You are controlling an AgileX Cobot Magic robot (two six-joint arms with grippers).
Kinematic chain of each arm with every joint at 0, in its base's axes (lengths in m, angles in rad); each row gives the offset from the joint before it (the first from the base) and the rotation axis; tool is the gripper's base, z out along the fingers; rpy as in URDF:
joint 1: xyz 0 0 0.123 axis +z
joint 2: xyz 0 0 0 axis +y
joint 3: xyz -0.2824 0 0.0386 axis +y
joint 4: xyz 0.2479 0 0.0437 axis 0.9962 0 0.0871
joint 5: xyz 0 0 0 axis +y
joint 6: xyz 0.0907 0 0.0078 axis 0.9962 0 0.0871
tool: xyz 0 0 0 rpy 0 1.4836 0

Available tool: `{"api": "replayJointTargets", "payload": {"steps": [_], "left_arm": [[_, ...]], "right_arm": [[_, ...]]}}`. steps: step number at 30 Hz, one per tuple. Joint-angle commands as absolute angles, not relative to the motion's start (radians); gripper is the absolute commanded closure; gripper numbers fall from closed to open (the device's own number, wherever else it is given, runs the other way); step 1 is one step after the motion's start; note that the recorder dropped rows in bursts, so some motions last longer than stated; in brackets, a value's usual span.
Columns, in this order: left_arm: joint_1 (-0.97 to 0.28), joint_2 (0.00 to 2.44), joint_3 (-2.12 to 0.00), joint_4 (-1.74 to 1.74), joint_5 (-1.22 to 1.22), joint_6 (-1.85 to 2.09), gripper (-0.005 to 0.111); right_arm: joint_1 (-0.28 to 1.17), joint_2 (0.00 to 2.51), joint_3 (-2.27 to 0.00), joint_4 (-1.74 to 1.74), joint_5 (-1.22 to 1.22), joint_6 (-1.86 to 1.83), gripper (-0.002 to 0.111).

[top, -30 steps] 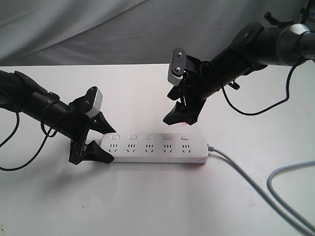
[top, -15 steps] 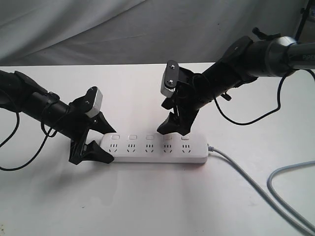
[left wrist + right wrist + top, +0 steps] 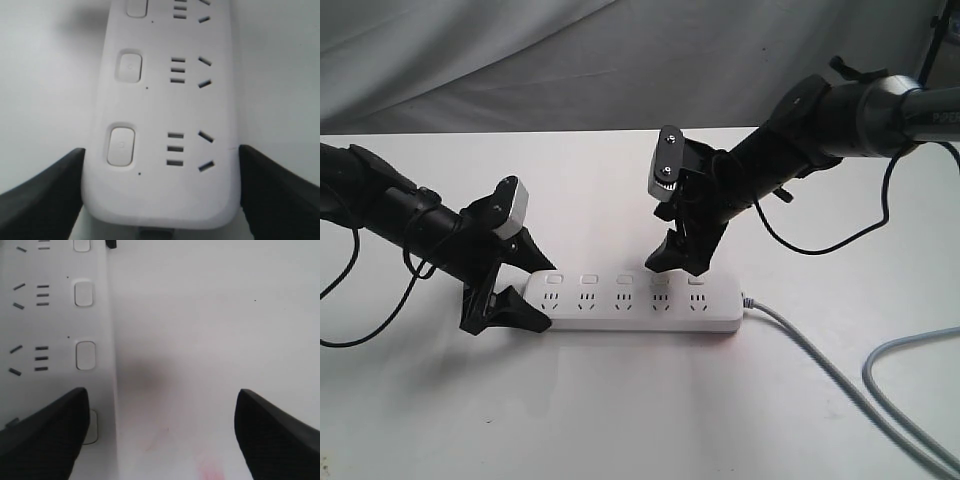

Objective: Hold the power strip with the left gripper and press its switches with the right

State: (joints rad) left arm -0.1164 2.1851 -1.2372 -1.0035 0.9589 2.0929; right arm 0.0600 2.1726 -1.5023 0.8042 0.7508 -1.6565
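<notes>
**1. Progress**

The hold step reads as complete. My left jaws are clenched across one rounded end of the power strip [image 3: 635, 300]. The left wrist view shows the fingers [image 3: 40, 200] set one against each long edge.

The strip lies flat on the desk [image 3: 620, 430], near its middle, sockets [image 3: 175, 149] facing up. The cable [image 3: 820, 365] leaves the end opposite my grip.

The press step is not finished, by my judgement. My right jaws are released, spread wide and empty. They hang tilted over the row of switches [image 3: 620, 279], with the lowest tip near the fourth one counted from the held end.

I cannot tell whether that tip touches a button. No button shows a clearly pressed or lit state, so I cannot count presses already made. I treat all five as possibly outstanding.

**2. Materials, textures, shapes**

- **Strip:** a long, flat bar of smooth, hard white plastic with rounded ends and softened edges.
- **Switches:** small rounded squares of the same white plastic, each seated in a shallow recess beside its socket.
- **Sockets:** groups of narrow dark slots, some straight and some angled.
- **Cable:** grey, round and flexible, lying in loose curves.
- **Fingers:** black and wedge-shaped; the right wrist view shows a fine dotted surface.
- **Desk:** plain matte white.
- **Cloth [image 3: 520, 60]:** grey and creased, hanging behind the desk.
</notes>
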Motion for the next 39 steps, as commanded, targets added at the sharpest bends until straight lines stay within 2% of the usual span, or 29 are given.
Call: {"api": "replayJointTargets", "payload": {"steps": [1,39], "left_arm": [[-0.120,2.186,-1.234,-1.006,0.941,2.095,0.067],[-0.120,2.186,-1.234,-1.006,0.941,2.095,0.067]], "right_arm": [[0.060,2.171,-1.496,0.803,0.748,-1.651,0.035],[0.060,2.220,-1.496,0.718,0.719,-1.598,0.035]]}}
